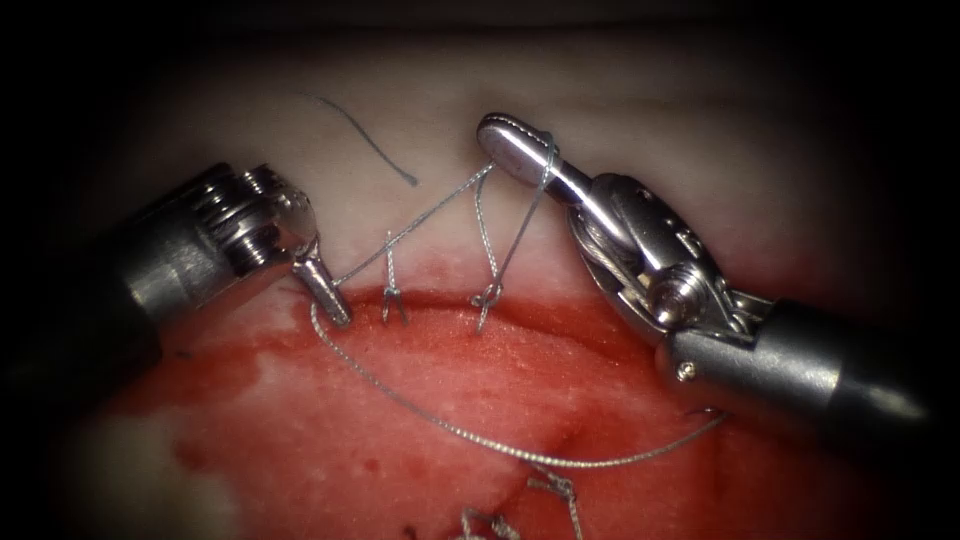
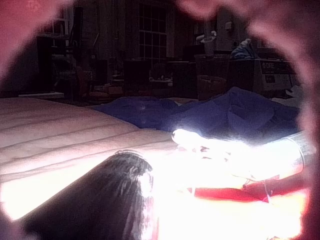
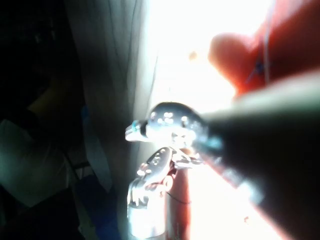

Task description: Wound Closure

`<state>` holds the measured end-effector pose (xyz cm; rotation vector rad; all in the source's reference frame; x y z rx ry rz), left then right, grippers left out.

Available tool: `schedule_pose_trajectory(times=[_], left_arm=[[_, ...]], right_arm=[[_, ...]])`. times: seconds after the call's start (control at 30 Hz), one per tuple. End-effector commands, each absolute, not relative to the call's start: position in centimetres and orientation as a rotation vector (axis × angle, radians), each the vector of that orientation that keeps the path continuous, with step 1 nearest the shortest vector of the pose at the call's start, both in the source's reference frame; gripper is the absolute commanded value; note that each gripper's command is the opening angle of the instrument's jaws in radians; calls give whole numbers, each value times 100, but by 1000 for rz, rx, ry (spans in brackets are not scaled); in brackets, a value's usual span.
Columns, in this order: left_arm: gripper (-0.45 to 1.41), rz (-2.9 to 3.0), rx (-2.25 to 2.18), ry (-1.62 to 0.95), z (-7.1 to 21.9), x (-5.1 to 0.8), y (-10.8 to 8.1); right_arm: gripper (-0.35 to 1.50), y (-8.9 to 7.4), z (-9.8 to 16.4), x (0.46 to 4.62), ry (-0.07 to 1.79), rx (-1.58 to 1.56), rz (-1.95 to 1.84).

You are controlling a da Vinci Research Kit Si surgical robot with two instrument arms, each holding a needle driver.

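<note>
Thread looped round right end effector, jaws together, empty; left end effector clamped on thread. Needle unseen. Risk: loop slipping off tip.

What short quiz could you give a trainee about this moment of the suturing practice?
1. True or false: the left hand is shut on the thread.
2. What is looped around the shut right hand? A) the thread B) the needle C) a flap of skin
3. Fill in: the red fluid lies on the ____.

Key: 1 true; 2 A; 3 tissue.
</note>
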<state>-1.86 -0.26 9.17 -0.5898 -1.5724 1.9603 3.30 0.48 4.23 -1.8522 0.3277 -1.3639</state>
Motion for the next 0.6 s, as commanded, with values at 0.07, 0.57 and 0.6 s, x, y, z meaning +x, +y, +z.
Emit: schedule_pose_trajectory(times=[0.07,0.57,0.6], left_arm=[[-45,1964,-600,-1564,909,-187,-11],[-45,1964,-600,-1564,909,-187,-11],[-45,1964,-600,-1564,909,-187,-11]], right_arm=[[-35,60,414,337,323,-1861,-1357],[-25,61,413,337,496,-1594,-1533],[-22,50,421,344,544,-1436,-1702]])
